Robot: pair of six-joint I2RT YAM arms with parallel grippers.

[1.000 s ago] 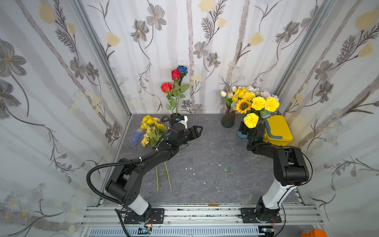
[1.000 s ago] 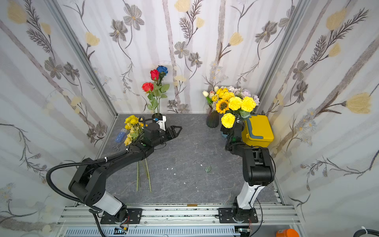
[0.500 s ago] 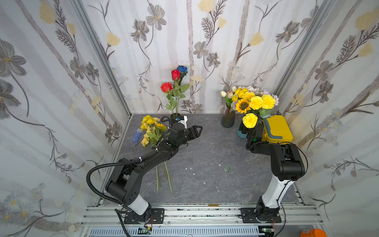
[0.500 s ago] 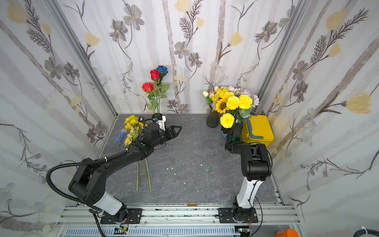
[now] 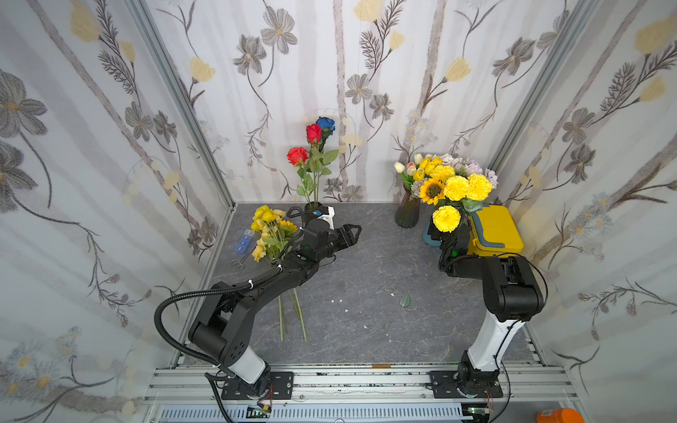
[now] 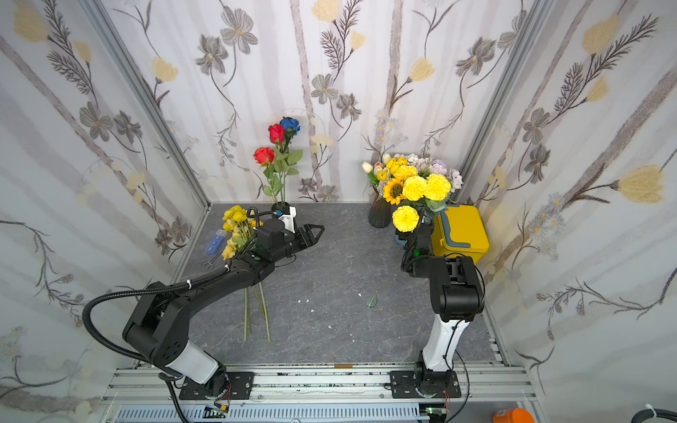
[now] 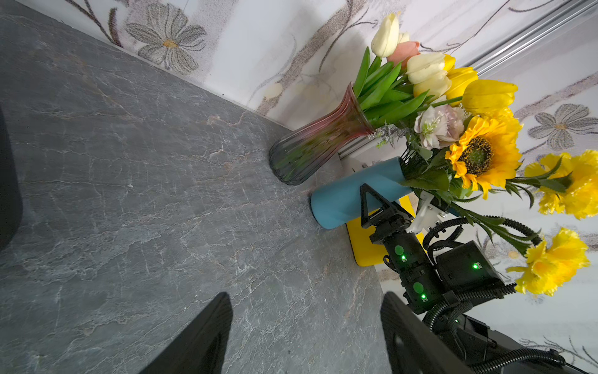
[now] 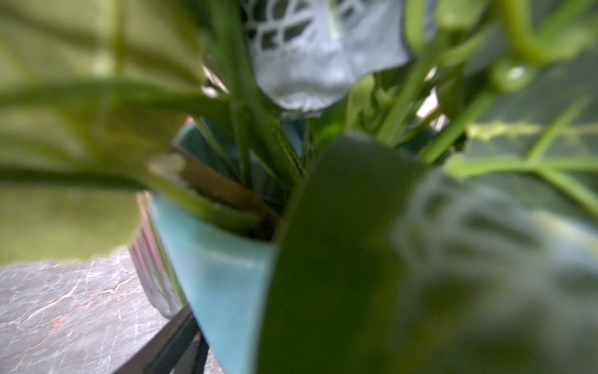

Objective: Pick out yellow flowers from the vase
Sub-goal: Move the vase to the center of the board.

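Observation:
Yellow carnations (image 5: 456, 188) and a sunflower (image 5: 432, 190) stand in a blue vase (image 7: 336, 200) at the back right. One carnation (image 5: 446, 218) hangs low on a bent stem. Beside it, a dark ribbed glass vase (image 5: 406, 214) holds yellow tulips (image 7: 485, 95) among white and pink ones. My right gripper (image 5: 448, 238) is pushed in under the blooms at the blue vase's mouth. One finger (image 7: 369, 202) lies against the vase and a leaf hides the other. The jaws stand wide. My left gripper (image 5: 350, 234) hovers open and empty over the middle of the table. More yellow flowers (image 5: 269, 227) lie at the left.
Red and blue roses (image 5: 313, 157) stand in a small dark pot at the back. A yellow case (image 5: 496, 229) sits to the right of the blue vase. A small blue box (image 5: 244, 241) and forceps (image 5: 240, 262) lie by the left wall, and a loose leaf (image 5: 404, 300) on the table.
The right arm has pressed further into the stems. The bouquet has swayed slightly left and the low carnation has dipped. The left arm has not moved.

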